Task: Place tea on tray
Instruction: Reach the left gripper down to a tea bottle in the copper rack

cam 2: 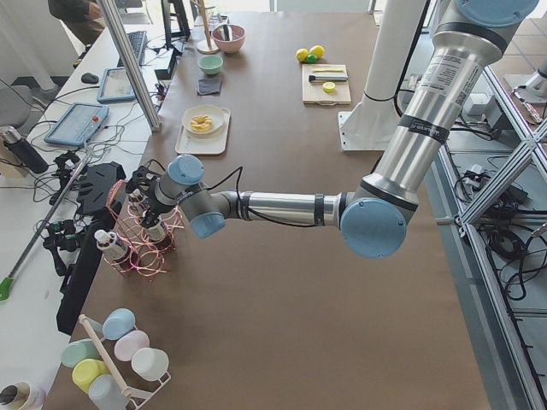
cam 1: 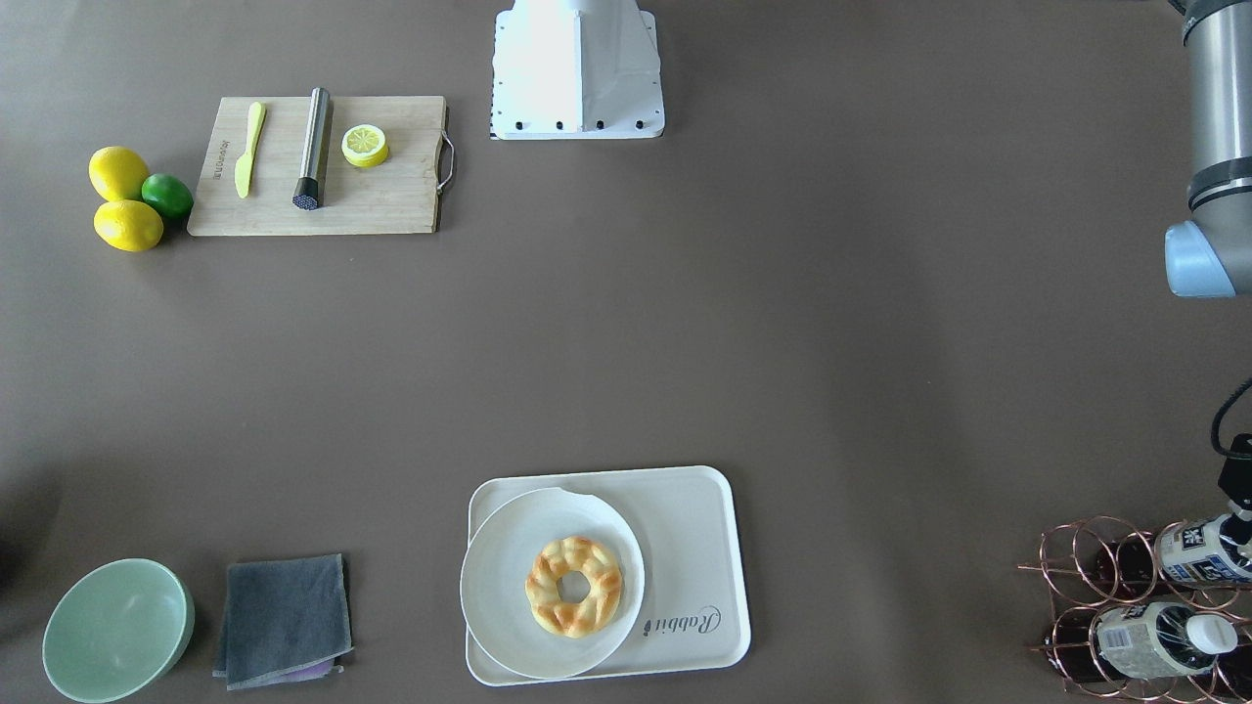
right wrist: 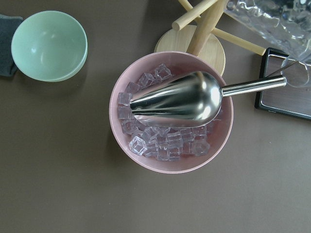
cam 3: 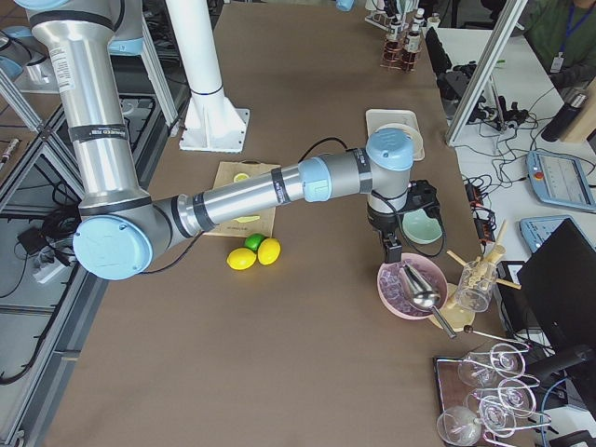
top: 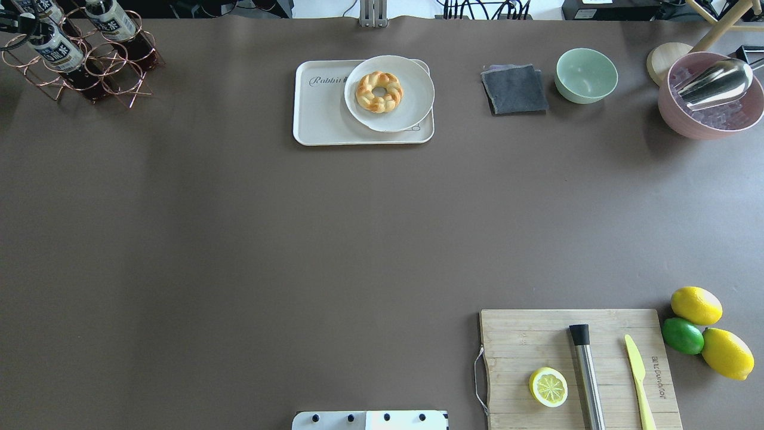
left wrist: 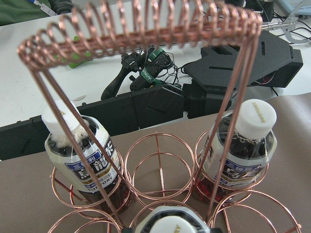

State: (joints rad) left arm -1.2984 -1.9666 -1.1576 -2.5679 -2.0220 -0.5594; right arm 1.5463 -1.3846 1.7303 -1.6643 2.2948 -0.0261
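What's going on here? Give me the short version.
The left claw is out at the copper wire rack on the table's corner, close to the tea bottles in it; whether it grips one cannot be told. No tea is on the tray, which holds only a plate with a doughnut. The right claw hangs above the pink bowl of ice with the metal scoop.

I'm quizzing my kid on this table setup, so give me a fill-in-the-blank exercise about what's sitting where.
The doughnut lies on a round white ___ on the tray.
The tea bottles stand in a copper wire ___.
The green lime sits against two yellow ___.
A metal scoop rests in the pink bowl of ___.
Answers: plate, rack, lemons, ice.
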